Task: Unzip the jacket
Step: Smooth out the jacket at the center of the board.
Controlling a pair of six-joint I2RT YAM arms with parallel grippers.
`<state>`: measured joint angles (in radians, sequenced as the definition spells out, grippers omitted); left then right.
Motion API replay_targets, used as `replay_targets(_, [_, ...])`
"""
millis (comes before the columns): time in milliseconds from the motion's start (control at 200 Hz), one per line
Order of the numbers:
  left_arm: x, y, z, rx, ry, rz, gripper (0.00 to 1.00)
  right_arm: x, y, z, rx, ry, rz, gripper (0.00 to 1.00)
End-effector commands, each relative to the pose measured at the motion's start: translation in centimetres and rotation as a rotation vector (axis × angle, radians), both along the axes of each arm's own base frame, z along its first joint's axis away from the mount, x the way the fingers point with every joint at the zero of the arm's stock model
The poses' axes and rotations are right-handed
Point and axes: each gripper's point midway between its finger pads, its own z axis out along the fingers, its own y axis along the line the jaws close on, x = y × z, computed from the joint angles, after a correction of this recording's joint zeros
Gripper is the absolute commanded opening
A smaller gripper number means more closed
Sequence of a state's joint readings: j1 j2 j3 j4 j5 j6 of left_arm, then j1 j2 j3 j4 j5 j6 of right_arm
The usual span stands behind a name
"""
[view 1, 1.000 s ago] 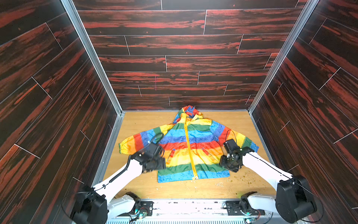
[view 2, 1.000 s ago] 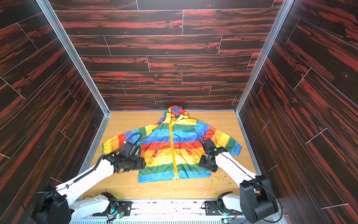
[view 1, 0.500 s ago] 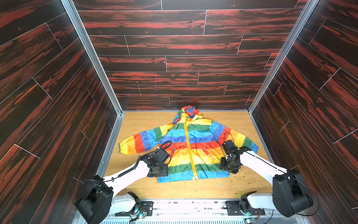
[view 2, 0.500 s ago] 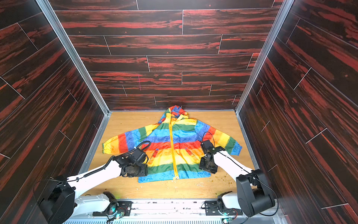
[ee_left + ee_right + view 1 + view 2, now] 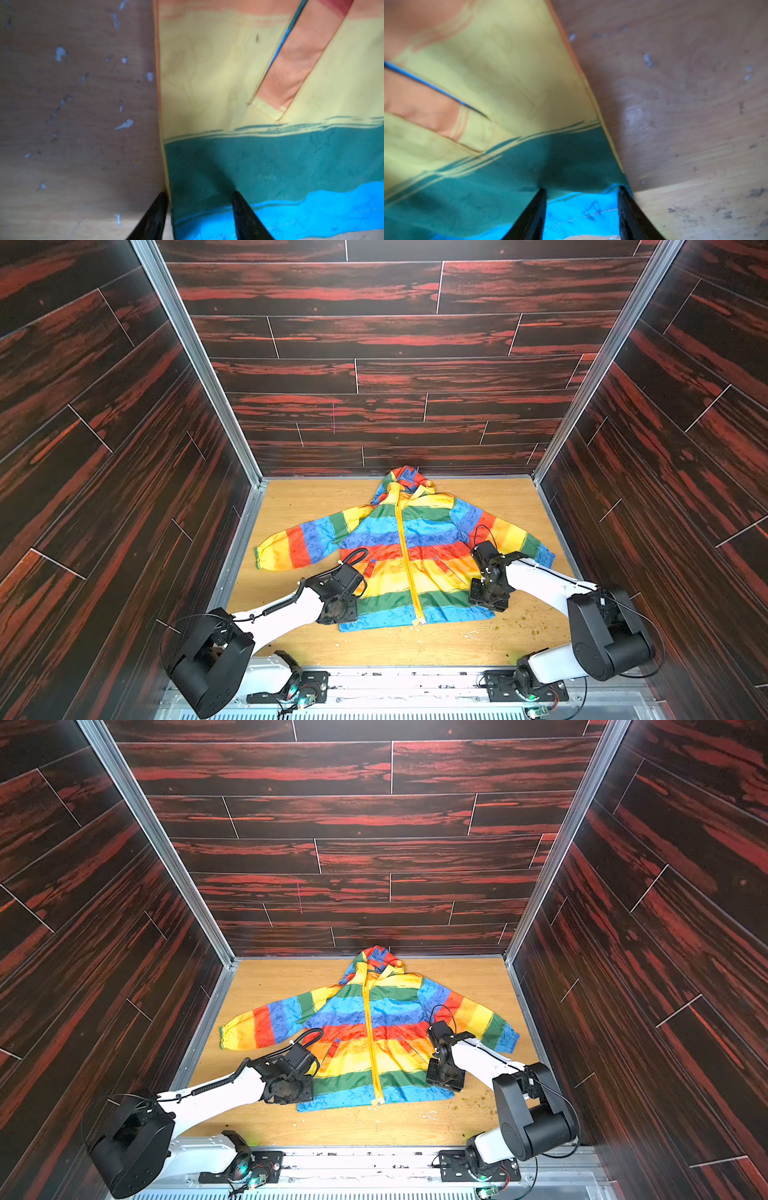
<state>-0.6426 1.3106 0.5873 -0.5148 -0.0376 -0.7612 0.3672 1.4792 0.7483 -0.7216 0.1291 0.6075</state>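
In both top views the jacket (image 5: 399, 547) covers the middle of the wooden floor (image 5: 316, 506), and its hood reaches close to the back wall (image 5: 374, 377). Bare wood lies free at the floor's upper left and upper right, beside the hood. There is also a free strip below the hem, speckled with crumbs (image 5: 528, 624) at lower right. The side walls (image 5: 124, 489) close the floor in tightly. The left arm (image 5: 282, 610) crosses the lower left corner and the right arm (image 5: 540, 580) the lower right. The left gripper (image 5: 338, 612) sits at the jacket's left edge and the right gripper (image 5: 487, 601) at its right edge. The zipper (image 5: 409, 572) between them is uncovered.
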Motion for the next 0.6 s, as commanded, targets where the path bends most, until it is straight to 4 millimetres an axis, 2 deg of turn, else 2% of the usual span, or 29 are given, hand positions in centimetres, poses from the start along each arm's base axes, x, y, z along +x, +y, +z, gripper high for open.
replay_targets(0, [-0.8,0.1,-1.9,-0.004,0.042,0.024,0.46,-0.5,-1.3,-0.7,-0.03,0.016,-0.017,0.58])
replay_targets(100, [-1.1,0.2,-2.6,-0.01,0.053,0.032,0.36,-0.8,-1.4,-1.2,-0.025,0.035,-0.022,0.54])
replay_targets(210, [-1.6,0.3,-3.0,-0.014,0.064,0.046,0.16,-1.1,-1.1,-1.6,-0.007,0.051,-0.033,0.44])
replay_targets(281, [-1.7,0.5,-2.9,-0.019,0.063,0.055,0.0,-1.4,-1.1,-1.8,0.0,0.059,-0.05,0.32])
replay_targets(421, [-2.4,1.8,-1.9,0.017,0.054,0.084,0.0,-2.1,-1.4,-1.6,0.002,0.051,-0.105,0.0])
replay_targets(571, [-3.1,3.5,-0.8,0.001,-0.004,0.181,0.0,-2.9,-1.7,-1.0,0.018,0.027,-0.168,0.0])
replay_targets(596, [-3.7,4.3,-0.7,0.021,0.004,0.198,0.0,-3.1,-1.7,-0.9,0.02,0.024,-0.181,0.0])
